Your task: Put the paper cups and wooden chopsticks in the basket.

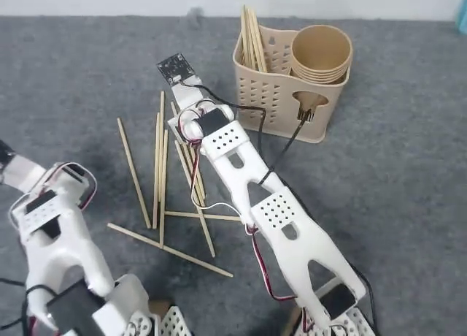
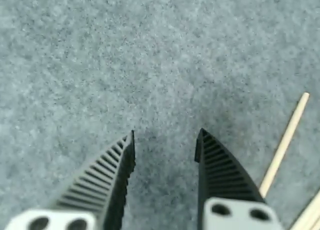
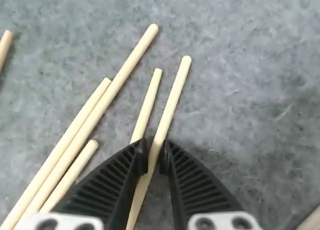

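A beige slotted basket (image 1: 271, 95) stands at the back right with a stack of paper cups (image 1: 321, 52) and a few wooden chopsticks (image 1: 252, 38) upright in it. Several more chopsticks (image 1: 160, 168) lie scattered on the grey carpet. The right arm (image 1: 226, 142) stretches over that pile. In the right wrist view my right gripper (image 3: 154, 157) is shut on one chopstick (image 3: 172, 97), with other chopsticks (image 3: 100, 107) lying beside it. My left gripper (image 2: 166, 135) is open low over bare carpet, and a chopstick tip (image 2: 287, 137) lies off to one side of it.
The left arm (image 1: 47, 219) sits at the front left of the carpet. A black cable (image 1: 288, 146) runs from the basket's front toward the right arm. A long chopstick (image 1: 168, 250) lies crosswise near the front.
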